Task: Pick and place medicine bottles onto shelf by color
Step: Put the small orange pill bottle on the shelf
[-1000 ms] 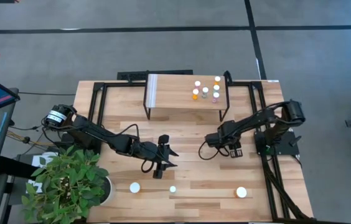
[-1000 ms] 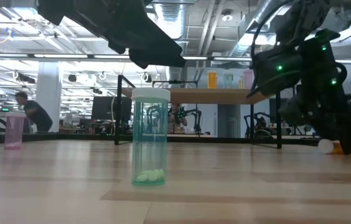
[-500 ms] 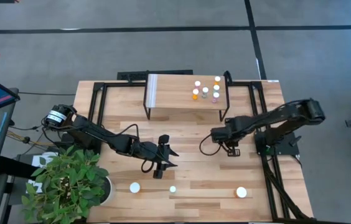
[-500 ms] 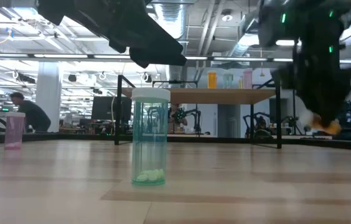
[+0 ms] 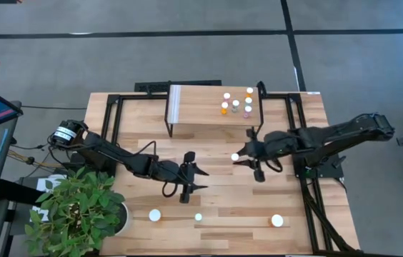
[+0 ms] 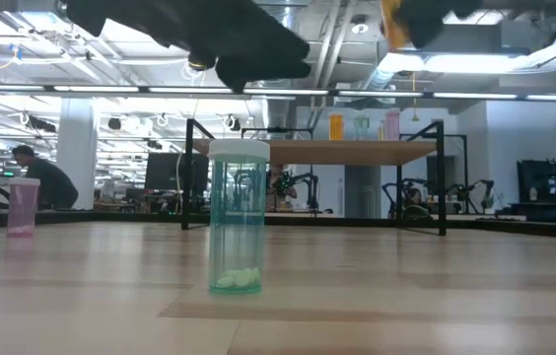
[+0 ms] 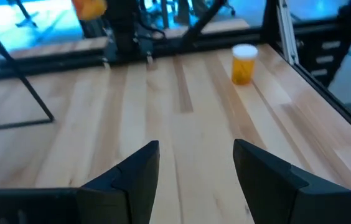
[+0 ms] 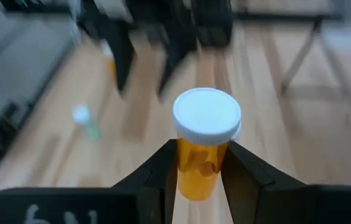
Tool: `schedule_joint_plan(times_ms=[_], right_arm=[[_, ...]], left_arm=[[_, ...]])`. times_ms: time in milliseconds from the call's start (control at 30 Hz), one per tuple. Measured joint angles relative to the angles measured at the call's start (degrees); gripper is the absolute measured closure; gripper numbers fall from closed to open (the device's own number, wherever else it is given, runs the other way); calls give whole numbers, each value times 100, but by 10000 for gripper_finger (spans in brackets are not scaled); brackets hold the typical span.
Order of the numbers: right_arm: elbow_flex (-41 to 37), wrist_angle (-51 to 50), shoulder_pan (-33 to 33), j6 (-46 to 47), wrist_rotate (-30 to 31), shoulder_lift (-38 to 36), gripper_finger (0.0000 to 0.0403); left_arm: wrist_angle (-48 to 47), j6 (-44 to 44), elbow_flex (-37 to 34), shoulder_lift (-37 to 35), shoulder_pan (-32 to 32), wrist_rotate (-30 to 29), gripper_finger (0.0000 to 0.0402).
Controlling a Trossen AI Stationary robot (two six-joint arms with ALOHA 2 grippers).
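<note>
My right pincer [image 8: 200, 171] pinching an orange medicine bottle [image 8: 203, 149] in the air just before the shelf [image 5: 205, 106], my left pincer [image 7: 195, 168] spread over the bench [image 5: 216, 200] further out, no writing I can read

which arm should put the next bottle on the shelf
Left. The right gripper already grips an orange bottle, lifted off the table beside the shelf. The left gripper is open and empty, ready to take it over.

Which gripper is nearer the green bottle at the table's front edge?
Left. The left gripper hovers open just behind the green bottle; the right gripper, holding an orange bottle, is farther back toward the shelf.
</note>
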Motion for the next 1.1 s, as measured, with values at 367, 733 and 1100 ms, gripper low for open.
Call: schedule_joint_plan(times_ms=[367, 733, 1100], right_arm=[[0, 1257, 148, -640, 4, 444, 279], [-4, 1525, 135, -613, 16, 1222, 279], [-9, 1867, 97, -611, 28, 1331, 280]], left_arm=[[1370, -76, 21, -11, 359, -84, 207], [859, -148, 708, -22, 640, 149, 206], [133, -244, 914, -26, 640, 138, 206]])
